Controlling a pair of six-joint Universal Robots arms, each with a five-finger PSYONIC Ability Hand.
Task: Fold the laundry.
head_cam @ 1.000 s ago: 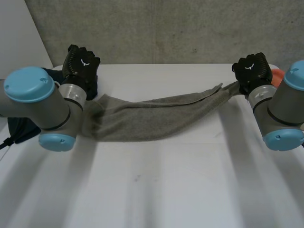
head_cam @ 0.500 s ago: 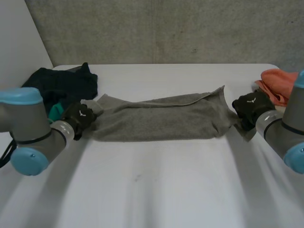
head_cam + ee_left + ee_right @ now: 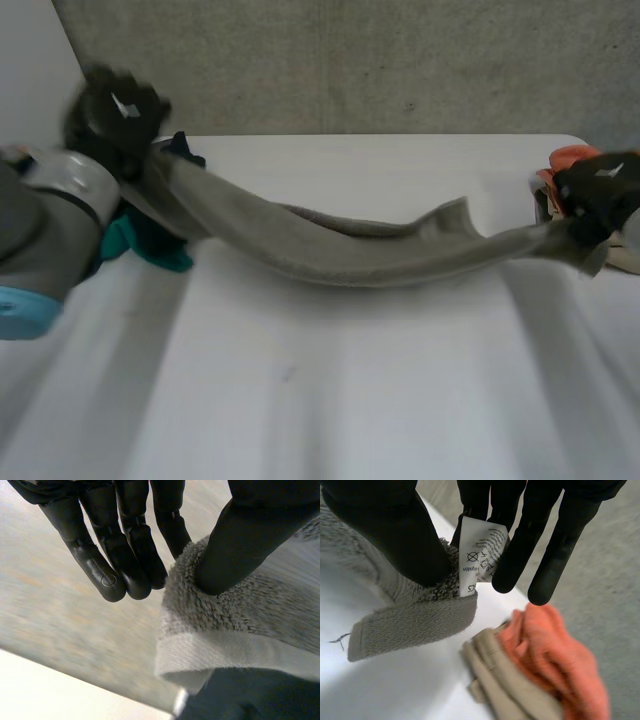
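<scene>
A grey towel (image 3: 340,250) hangs stretched between my two hands above the white table (image 3: 330,400), sagging in the middle. My left hand (image 3: 115,115) is raised at the far left and pinches one end of the towel (image 3: 240,610) between thumb and fingers. My right hand (image 3: 597,190) holds the other end at the far right. In the right wrist view the thumb and fingers pinch the towel's corner (image 3: 415,615) beside its white care label (image 3: 479,555).
A pile of dark and teal clothes (image 3: 150,235) lies on the table under my left hand. Folded orange cloth (image 3: 555,655) and beige cloth (image 3: 505,685) lie at the table's right edge, just below my right hand. A concrete wall rises behind the table.
Both hands have lifted the towel off the table. My left hand rose high to the far left with its end, and my right hand moved outward to the right.
</scene>
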